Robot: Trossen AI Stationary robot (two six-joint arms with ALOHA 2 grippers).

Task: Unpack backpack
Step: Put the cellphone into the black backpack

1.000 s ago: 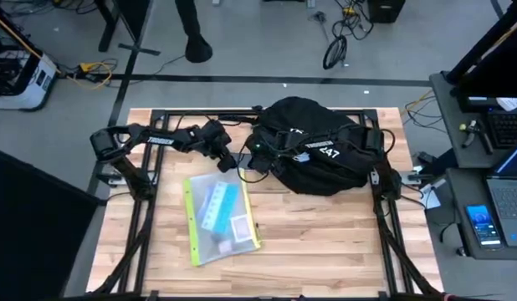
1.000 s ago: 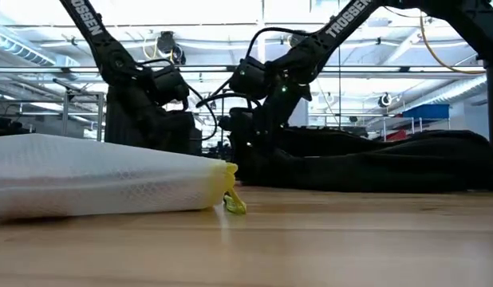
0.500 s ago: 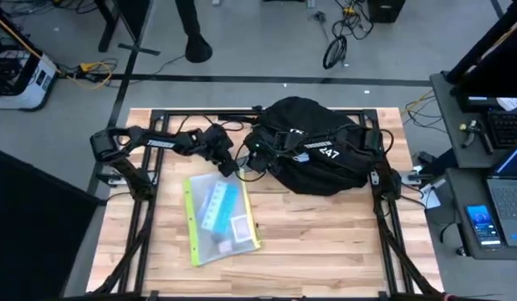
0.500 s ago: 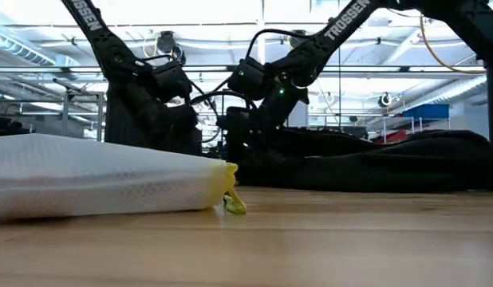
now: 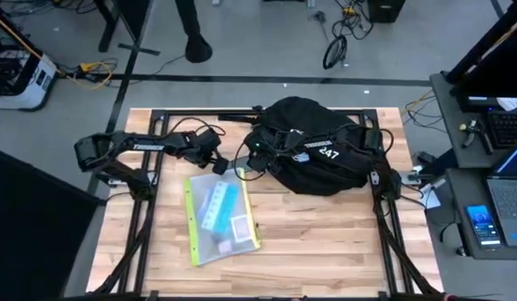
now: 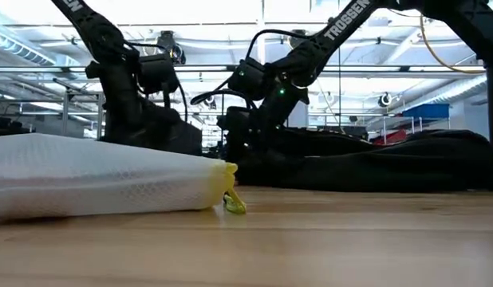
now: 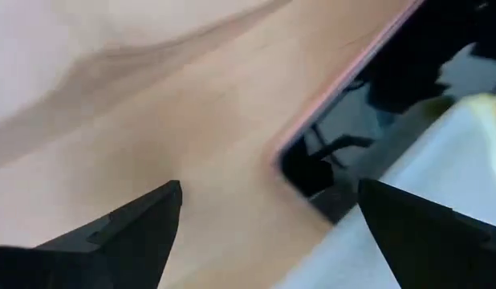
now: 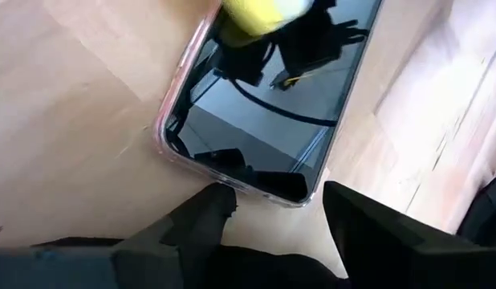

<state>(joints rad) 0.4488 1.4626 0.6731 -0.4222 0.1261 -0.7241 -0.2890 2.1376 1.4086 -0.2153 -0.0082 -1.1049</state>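
The black backpack with white lettering lies at the table's far right. A white mesh pouch with a yellow edge lies left of the table's middle. A phone in a pink case lies flat on the wood with its dark screen up, and the pouch's yellow corner covers its far end. My right gripper stands open at the phone's near short end, just left of the backpack. My left gripper is open, low over bare wood, with the phone and the pouch ahead of it. My right gripper comes down slanting at the phone's short end. One fingertip stands right at that edge. I cannot tell whether it touches the phone. The phone lies flat on the table.
Black frame rails run along the table's far edge and sides. A side desk with a laptop and another phone stands to the right. Open wood lies toward the near edge.
My left gripper has drawn back toward the table's left edge, away from the backpack and my right gripper, and has risen a little.
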